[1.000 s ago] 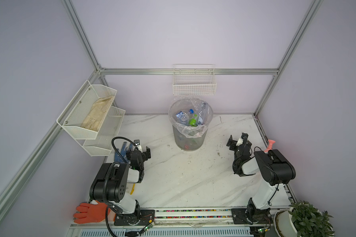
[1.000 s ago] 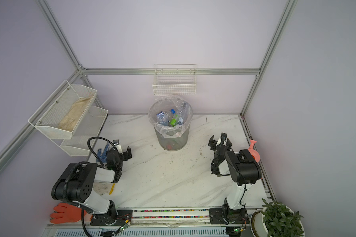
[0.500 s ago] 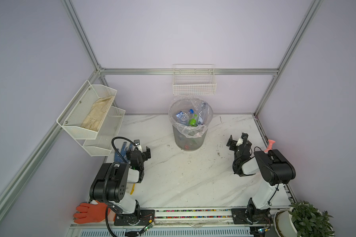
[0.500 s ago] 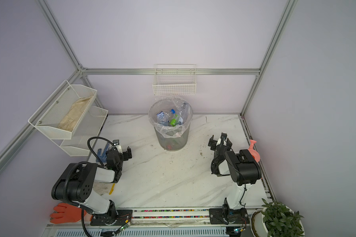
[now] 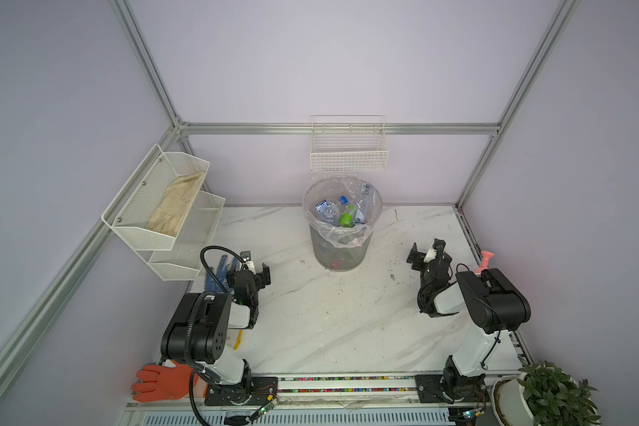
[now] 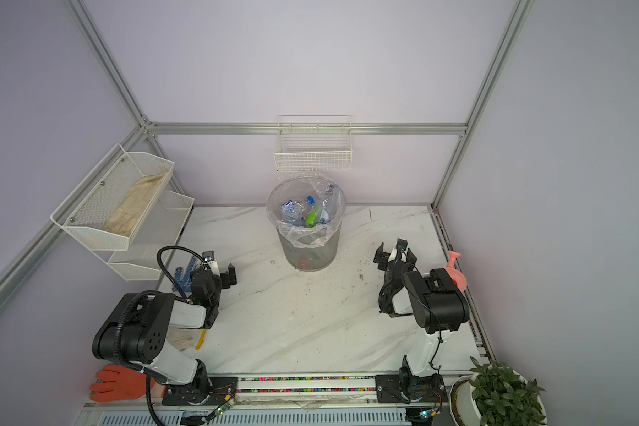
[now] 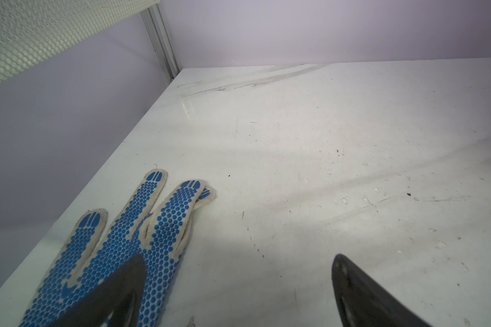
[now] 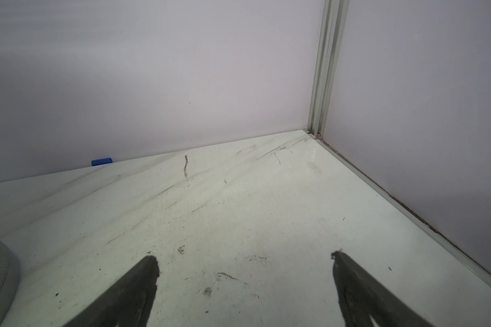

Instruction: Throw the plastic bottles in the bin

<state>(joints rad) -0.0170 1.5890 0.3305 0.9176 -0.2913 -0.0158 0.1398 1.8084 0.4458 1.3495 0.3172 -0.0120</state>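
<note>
No bottle shows loose on the white marble tabletop (image 5: 329,324). The round grey translucent bin (image 5: 338,254) stands far centre, with the clear plastic bottles (image 5: 327,210) piled inside. The left gripper (image 5: 256,264) and right gripper (image 5: 426,250) hover low, jaws wide, empty. The job looks done: keep both arms back, and check the small blue piece (image 8: 101,161) by the far wall.

Table (image 5: 329,317) middle open; bin (image 5: 342,254) at back centre — glove (image 7: 159,226) left.
</note>
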